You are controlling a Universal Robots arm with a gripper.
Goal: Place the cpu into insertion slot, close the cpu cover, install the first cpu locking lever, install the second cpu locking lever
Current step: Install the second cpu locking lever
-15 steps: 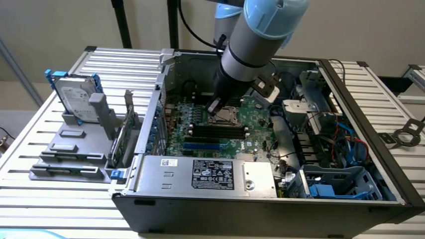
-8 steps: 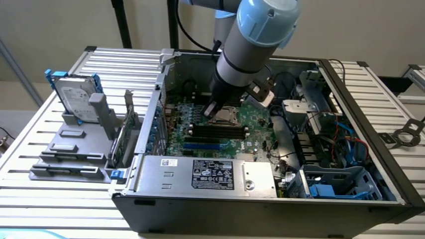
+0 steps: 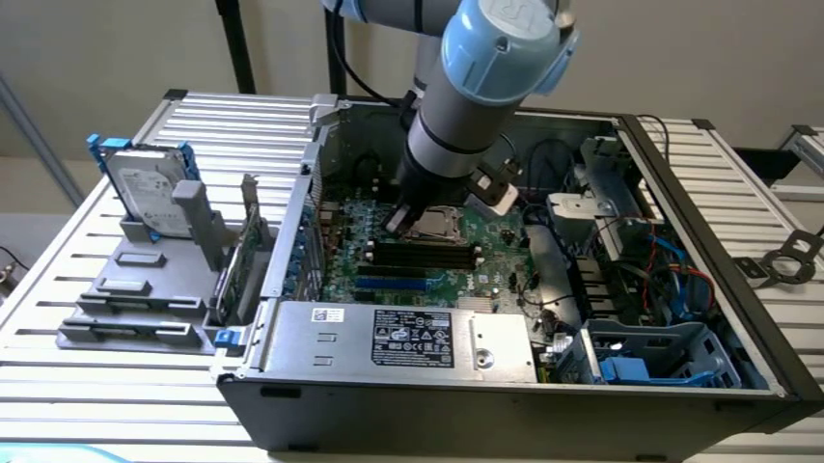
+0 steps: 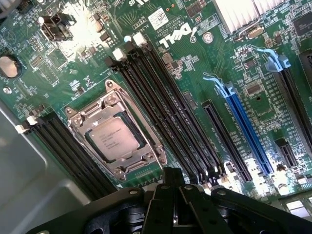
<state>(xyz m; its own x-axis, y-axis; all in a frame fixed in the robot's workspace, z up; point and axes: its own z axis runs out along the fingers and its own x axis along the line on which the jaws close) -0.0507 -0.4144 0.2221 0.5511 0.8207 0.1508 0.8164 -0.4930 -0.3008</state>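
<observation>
- Hanging over the open computer case (image 3: 515,318) on the slatted tabletop (image 3: 77,386), the arm is seen in the exterior view with its tool (image 3: 415,214) low over the green motherboard (image 3: 496,246), just beside the socket toward the exterior view's left.
- The cpu (image 4: 113,138) is seen seated in the insertion slot (image 4: 138,146), silver-grey top up, with the cpu cover (image 4: 116,127) lying flat around it as a metal frame.
- In the wrist view the tool's black body (image 4: 180,204) is seen close above the board, the socket lying just ahead of it and slightly to one side, beside the long black memory slots (image 4: 165,117).
- The tool is closed; nothing is seen held in it.
</observation>
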